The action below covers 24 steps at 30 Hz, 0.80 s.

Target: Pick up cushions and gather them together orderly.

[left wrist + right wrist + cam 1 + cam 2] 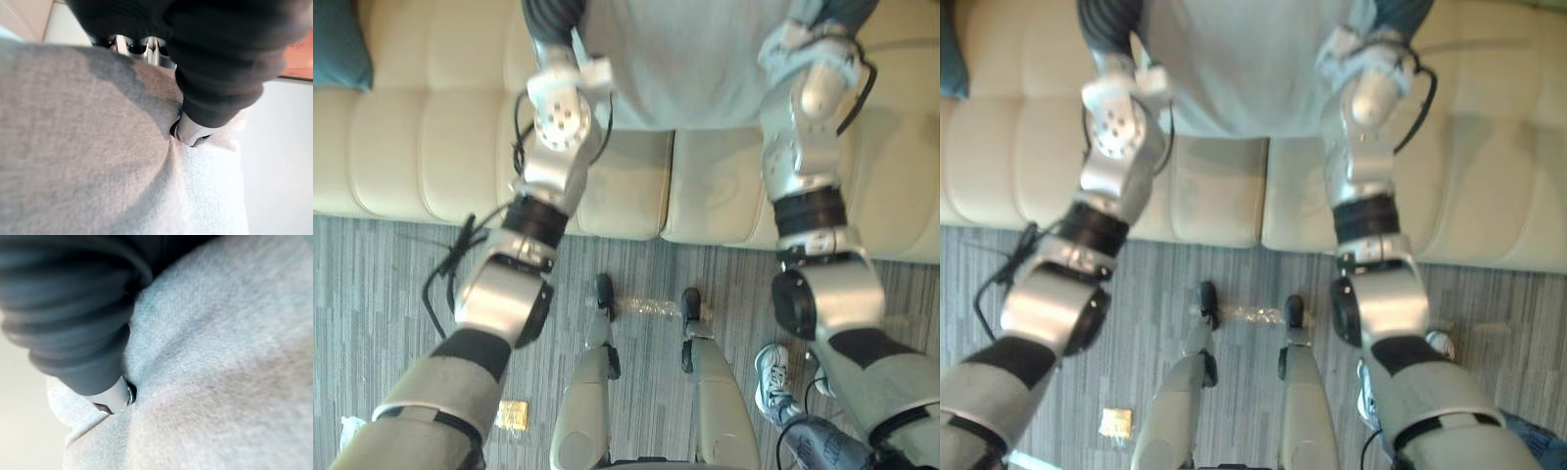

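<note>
Left hand (193,133), right hand (113,399) clamped grey cushion (685,59) between them, mid-carry; next likely needs level lowering beside teal cushion (333,44).

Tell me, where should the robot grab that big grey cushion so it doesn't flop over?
By its two side edges, one hand coming in from each side. The grey cushion is wide and soft, so one grip would probably let it droop. Here the left hand and right hand each pinch an edge, thumbs dented into the fabric, above the sofa.
</note>
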{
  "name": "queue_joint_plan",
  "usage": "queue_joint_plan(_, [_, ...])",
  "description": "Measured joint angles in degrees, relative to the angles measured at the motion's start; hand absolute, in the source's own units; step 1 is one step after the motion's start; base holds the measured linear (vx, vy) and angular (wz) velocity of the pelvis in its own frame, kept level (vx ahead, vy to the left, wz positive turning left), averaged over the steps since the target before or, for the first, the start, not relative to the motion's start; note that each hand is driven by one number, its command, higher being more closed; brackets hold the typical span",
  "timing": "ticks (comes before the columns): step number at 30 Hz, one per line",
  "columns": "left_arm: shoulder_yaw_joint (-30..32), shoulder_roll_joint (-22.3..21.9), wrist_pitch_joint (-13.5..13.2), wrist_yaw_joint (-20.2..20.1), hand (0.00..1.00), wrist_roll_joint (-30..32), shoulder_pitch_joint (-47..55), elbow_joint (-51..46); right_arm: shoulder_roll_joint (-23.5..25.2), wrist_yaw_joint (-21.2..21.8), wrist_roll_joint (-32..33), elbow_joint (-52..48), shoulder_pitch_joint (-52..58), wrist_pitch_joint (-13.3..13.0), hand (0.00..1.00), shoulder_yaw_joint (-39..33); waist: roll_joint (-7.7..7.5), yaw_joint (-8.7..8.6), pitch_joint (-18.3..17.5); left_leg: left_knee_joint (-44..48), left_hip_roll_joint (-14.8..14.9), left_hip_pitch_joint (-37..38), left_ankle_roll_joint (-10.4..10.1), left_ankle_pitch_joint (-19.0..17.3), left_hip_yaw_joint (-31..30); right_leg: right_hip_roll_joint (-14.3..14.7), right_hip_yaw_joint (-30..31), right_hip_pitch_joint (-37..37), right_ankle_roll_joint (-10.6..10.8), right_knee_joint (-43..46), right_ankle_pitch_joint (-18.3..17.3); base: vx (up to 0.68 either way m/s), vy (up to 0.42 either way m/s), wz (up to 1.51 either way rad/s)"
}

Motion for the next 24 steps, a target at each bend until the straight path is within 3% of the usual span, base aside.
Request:
queue_joint_plan(9, [3.6, 1.1, 0.0, 1.3, 1.00, -0.3, -8.2, 0.5, -0.6, -4.6, -2.2, 0.8, -9.4, 0.4, 1.00, 2.3, -0.05, 0.65, 2.8, 0.0, 0.6, -8.5, -1.4, 1.0, 0.0, 0.0, -0.1, -10.2, -0.2, 3.6, -0.2, 0.05, -0.067, 0.00])
queue_joint_plan(10, [3.6, 1.0, 0.1, 1.4, 0.00, -0.3, -8.2, 0.5, -0.6, -5.0, -2.2, 0.8, -9.4, 0.5, 0.00, 2.6, -0.03, 0.72, 3.0, 0.0, 0.6, -8.8, -1.4, 1.0, 0.1, 0.0, -0.1, -10.9, -0.3, 4.6, -0.4, 0.04, -0.065, 0.03])
queue_joint_plan(12, [3.6, 0.7, 0.1, 2.4, 0.00, -0.3, -8.4, 0.5, -0.8, -6.2, -2.2, 0.8, -9.5, 0.9, 0.00, 2.7, -0.05, 0.70, 3.0, 0.0, 0.3, -9.3, -1.5, 1.1, 0.0, -0.3, -0.1, -12.0, -0.6, 6.2, -1.7, 0.04, -0.086, 0.15])
queue_joint_plan(15, [4.0, 0.6, 0.1, 3.4, 0.00, -0.3, -10.0, 0.3, -1.7, -8.1, -3.5, 0.7, -11.1, 1.5, 0.00, 2.9, -0.06, 0.78, 3.0, -1.0, -0.1, -11.1, -4.7, 3.3, 0.0, -0.9, -0.3, -15.0, -1.0, 8.6, -2.8, 0.02, -0.120, 0.20])
queue_joint_plan(22, [4.0, 0.8, 0.0, 3.6, 0.00, -0.3, -11.3, -2.8, -3.2, -9.8, -4.2, -1.4, -12.5, 1.9, 0.00, 2.7, -0.11, 0.52, 3.1, -1.8, 0.5, -13.5, -4.9, 4.2, 0.0, -0.4, -0.4, -18.8, -1.3, 10.8, -3.0, -0.02, -0.107, -0.01])
queue_joint_plan(24, [3.7, 0.8, -0.3, 3.1, 0.00, -0.5, -11.1, -4.1, -5.8, -8.9, -3.3, -3.6, -10.5, 1.9, 0.00, 1.9, -0.11, 0.54, 3.1, -1.8, 0.5, -13.5, -4.9, 4.2, -0.1, -0.5, -0.7, -18.8, -1.4, 11.1, -3.1, -0.03, -0.107, 0.05])
